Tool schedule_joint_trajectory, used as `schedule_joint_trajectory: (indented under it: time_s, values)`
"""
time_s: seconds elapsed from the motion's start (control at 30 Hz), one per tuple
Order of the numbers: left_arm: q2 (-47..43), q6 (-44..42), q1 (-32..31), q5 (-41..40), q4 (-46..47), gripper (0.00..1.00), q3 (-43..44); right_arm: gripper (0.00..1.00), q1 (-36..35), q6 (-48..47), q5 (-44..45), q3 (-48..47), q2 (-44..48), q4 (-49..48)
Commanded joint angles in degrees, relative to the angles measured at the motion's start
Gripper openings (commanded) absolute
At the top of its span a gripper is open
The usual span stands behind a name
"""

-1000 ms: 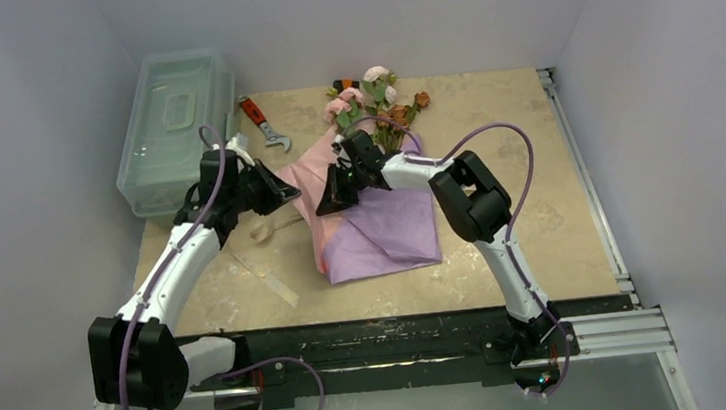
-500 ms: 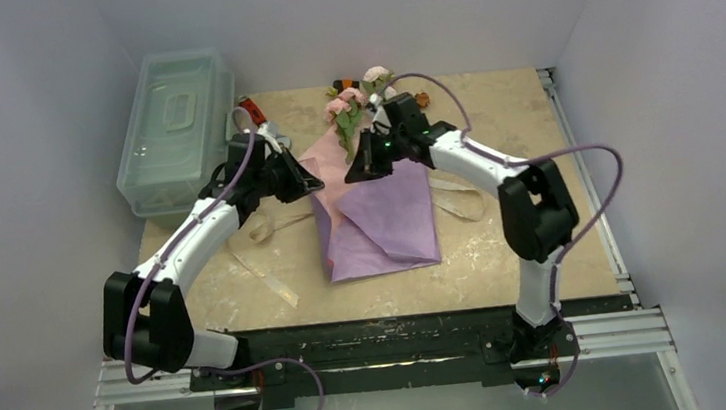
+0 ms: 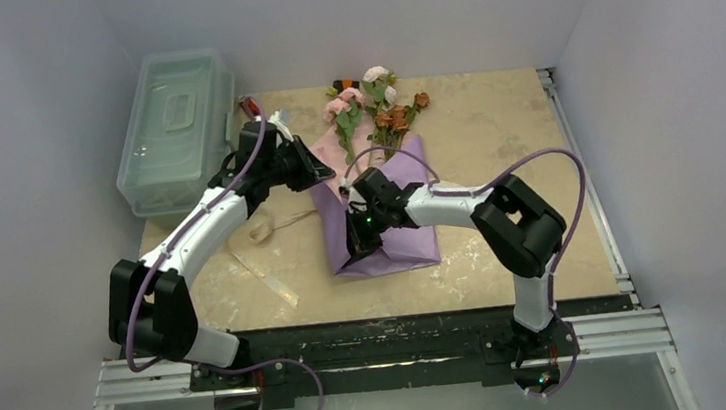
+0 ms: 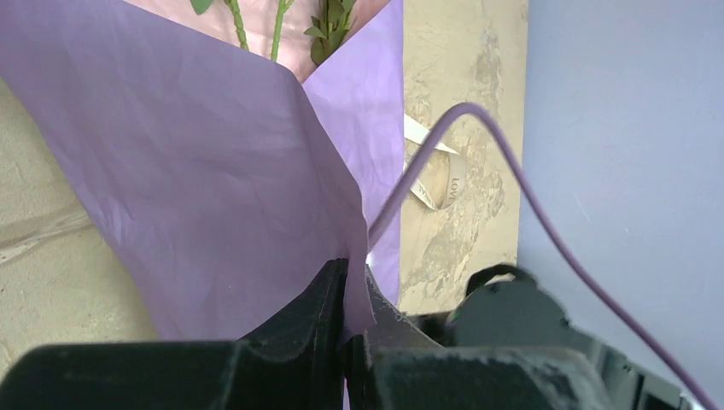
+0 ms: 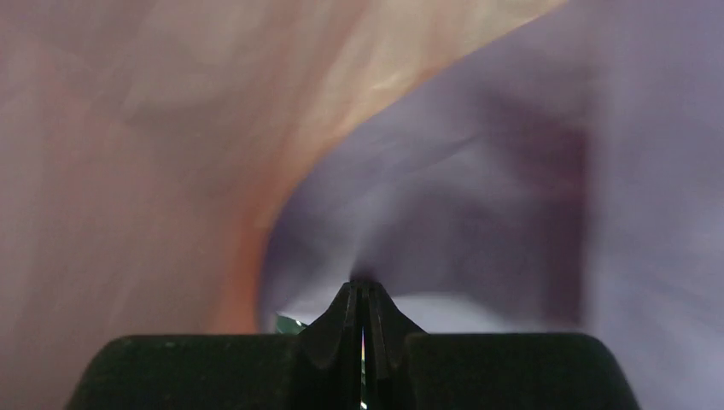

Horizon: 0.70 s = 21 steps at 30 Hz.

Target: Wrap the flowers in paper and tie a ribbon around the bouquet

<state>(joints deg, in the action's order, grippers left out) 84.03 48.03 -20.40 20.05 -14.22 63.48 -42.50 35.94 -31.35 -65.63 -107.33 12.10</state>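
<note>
With the left claw [image 4: 347,272] clamped on the paper [image 3: 402,233] at 10 o'clock and the right claw [image 5: 362,289] pressing shut against it at 8, both should draw it evenly toward 3.

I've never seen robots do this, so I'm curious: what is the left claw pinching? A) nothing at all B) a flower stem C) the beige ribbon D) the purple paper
D: in the left wrist view the left gripper has its fingers closed on an edge of the lilac paper, while the stems of the flowers and the ribbon lie apart from it.
</note>
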Motion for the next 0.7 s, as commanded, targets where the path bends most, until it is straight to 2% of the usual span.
schedule_joint_trajectory:
  time_s: [0.0,0.33,0.47,0.67]
  values:
    - [0.16,0.88,-0.76,-0.82,1.74,0.00,2.62,0.07,-2.65,1.05,-2.48,-3.06,-2.28,-4.89]
    - [-0.60,3.54,-2.21,-1.24,2.73,0.00,3.41,0.06,-2.94,1.05,-3.84,-3.72,-9.01,-5.80]
    - [0.39,3.70,-3.11,-1.41,3.03,0.00,4.31,0.06,-2.89,0.88,-4.67,-6.61,-7.08,-3.12]
    - [1.60,3.76,-3.59,-1.48,3.34,0.00,5.45,0.07,-1.83,0.27,-3.97,-11.59,-1.25,6.05]
